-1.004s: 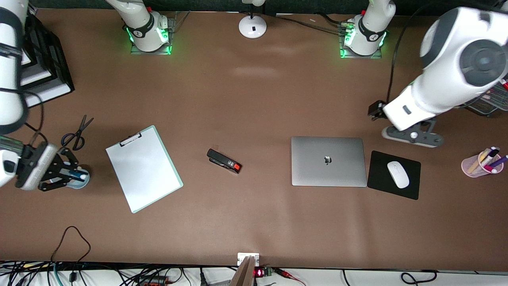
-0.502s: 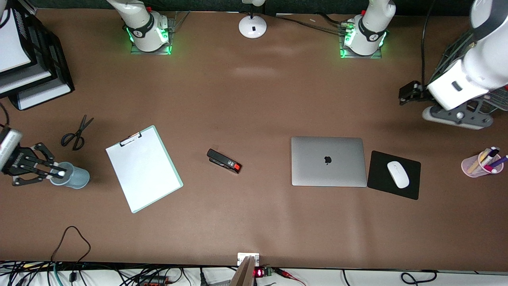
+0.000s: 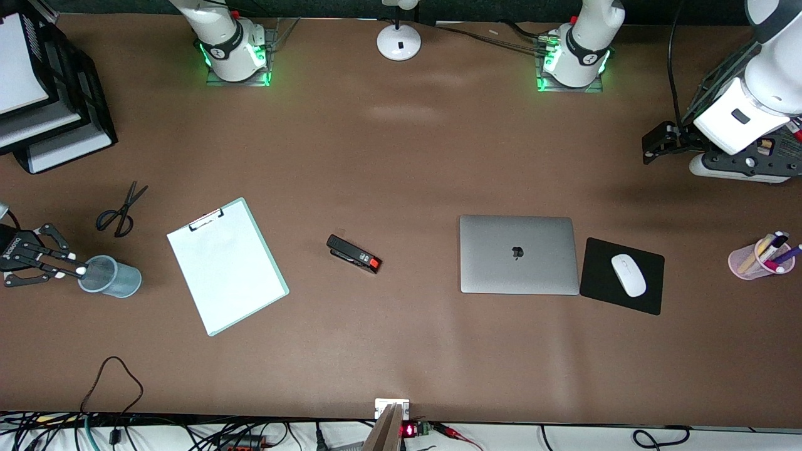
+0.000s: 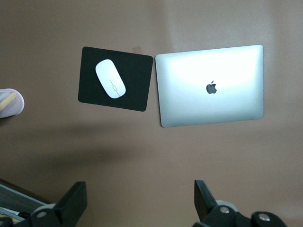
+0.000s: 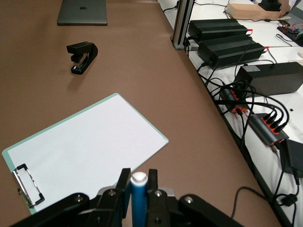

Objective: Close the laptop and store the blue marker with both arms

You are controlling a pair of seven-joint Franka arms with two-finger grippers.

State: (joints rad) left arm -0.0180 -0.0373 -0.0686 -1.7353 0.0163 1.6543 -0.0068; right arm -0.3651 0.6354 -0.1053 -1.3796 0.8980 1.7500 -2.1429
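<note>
The laptop (image 3: pixel 519 254) lies shut on the table, apple logo up; it also shows in the left wrist view (image 4: pixel 210 85). My right gripper (image 3: pixel 74 268) is at the right arm's end of the table, shut on the blue marker (image 5: pixel 138 201). The marker's whitish end (image 3: pixel 80 270) is at the rim of a pale blue cup (image 3: pixel 113 279). In the right wrist view the fingers (image 5: pixel 124 184) clamp the marker on both sides. My left gripper (image 3: pixel 742 168) hangs open and empty high over the left arm's end of the table, its fingers (image 4: pixel 71 203) wide apart.
A clipboard (image 3: pixel 227 266) and a black stapler (image 3: pixel 354 254) lie between cup and laptop, and scissors lie near the cup. A white mouse (image 3: pixel 628 274) sits on a black mouse pad (image 3: pixel 651 294) beside the laptop. A pink pen cup (image 3: pixel 749 263) and black trays (image 3: pixel 69 106) stand at the table's ends.
My right gripper has drawn back from over the cup toward the table's end, still holding the marker. My left arm has moved away from the laptop toward its end of the table.
</note>
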